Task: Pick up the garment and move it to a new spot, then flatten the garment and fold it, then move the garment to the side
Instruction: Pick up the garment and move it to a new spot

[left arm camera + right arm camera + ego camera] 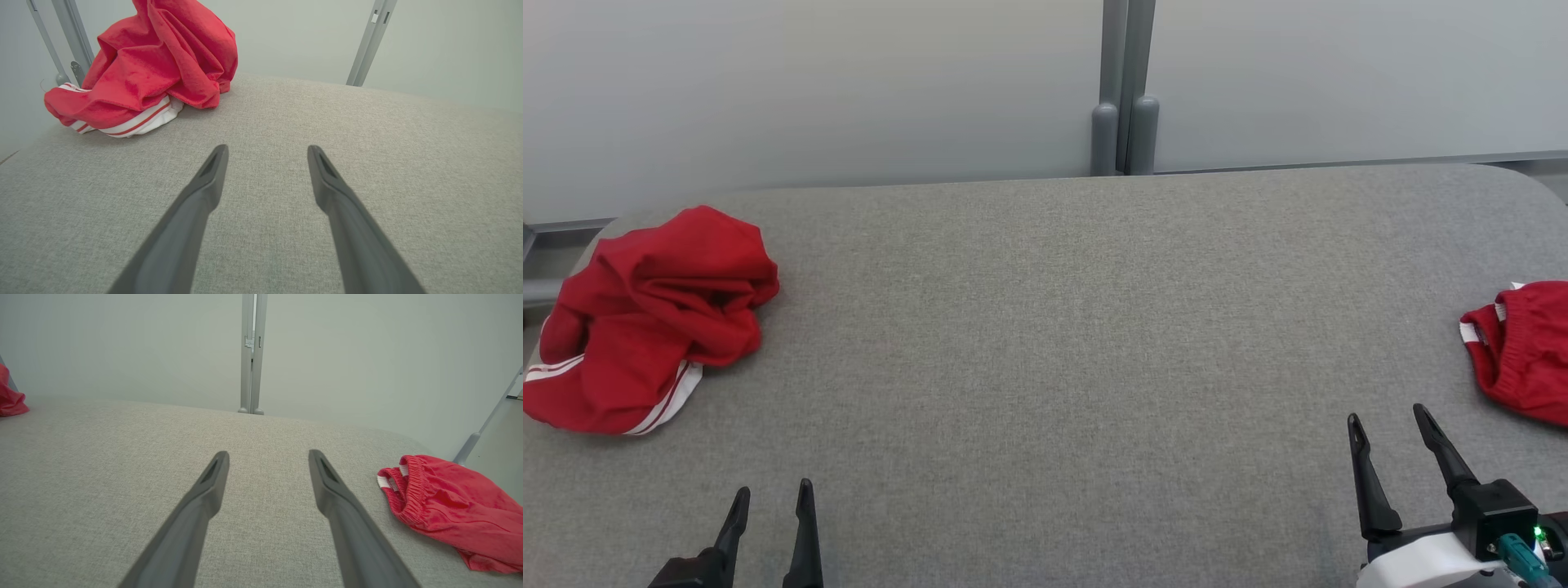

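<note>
Left end effector (774, 487) sits low at the near left, fingers apart, empty, pointing away across the grey fabric counter (1045, 327). Right end effector (1387, 413) is at the near right, fingers also spread and holding nothing, leaning slightly left. The red garment (645, 327) with white stripes lies crumpled at the far left corner, well apart from both. A second garment (1523, 351), red with an elastic waistband, lies at the right edge. Behind are a pale wall (809, 82) and a grey post (1125, 98).
</note>
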Tool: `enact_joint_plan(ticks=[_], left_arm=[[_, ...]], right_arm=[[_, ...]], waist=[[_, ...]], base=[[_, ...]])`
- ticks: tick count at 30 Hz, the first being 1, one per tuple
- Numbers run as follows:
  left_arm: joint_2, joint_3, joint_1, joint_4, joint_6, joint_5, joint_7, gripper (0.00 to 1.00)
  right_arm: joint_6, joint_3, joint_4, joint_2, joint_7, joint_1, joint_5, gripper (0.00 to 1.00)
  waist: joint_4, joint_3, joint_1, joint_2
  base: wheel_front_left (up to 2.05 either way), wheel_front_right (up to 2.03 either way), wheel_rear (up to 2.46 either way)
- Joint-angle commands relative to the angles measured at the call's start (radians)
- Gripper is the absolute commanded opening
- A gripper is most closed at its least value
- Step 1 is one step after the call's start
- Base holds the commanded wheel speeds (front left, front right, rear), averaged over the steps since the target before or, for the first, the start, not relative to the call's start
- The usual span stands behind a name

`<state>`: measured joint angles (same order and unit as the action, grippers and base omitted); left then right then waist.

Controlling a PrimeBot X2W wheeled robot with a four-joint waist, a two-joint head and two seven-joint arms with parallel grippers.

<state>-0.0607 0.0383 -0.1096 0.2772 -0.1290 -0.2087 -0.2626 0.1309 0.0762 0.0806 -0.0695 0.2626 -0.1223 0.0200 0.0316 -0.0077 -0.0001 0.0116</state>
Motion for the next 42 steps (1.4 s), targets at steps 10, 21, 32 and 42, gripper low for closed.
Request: enact_joint_plan(ticks=[10,21,32,42], left_arm=[[-0.005,0.000,0.022,-0.013,-0.003,-0.004,-0.003,1.00],[-0.001,0.009,-0.001,-0.039,-0.003,0.008,-0.003,1.00],[-0.003,0.056,-0.036,-0.051,-0.003,-0.003,-0.003,1.00],[0.009,0.046,-0.028,-0.060,-0.003,-0.027,-0.003,1.00]], right_arm=[[0.000,0.002,0.003,-0.007,0.003,0.002,-0.003,1.00],[0.000,-0.022,0.003,-0.004,0.003,0.009,-0.010,1.00],[0.000,-0.070,0.019,-0.005,0.003,0.058,-0.014,1.00],[0.000,-0.077,0.030,-0.022,0.003,0.059,-0.024,1.00]], waist=[[0.054,0.005,0.0001,-0.0116],[0.303,-0.010,0.0001,-0.0116],[0.475,-0.014,0.0001,-0.0116],[0.478,-0.007,0.0001,-0.0116]], base=[[0.00,0.00,0.00],[0.00,0.00,0.00],[0.00,0.00,0.00],[0.00,0.00,0.00]])
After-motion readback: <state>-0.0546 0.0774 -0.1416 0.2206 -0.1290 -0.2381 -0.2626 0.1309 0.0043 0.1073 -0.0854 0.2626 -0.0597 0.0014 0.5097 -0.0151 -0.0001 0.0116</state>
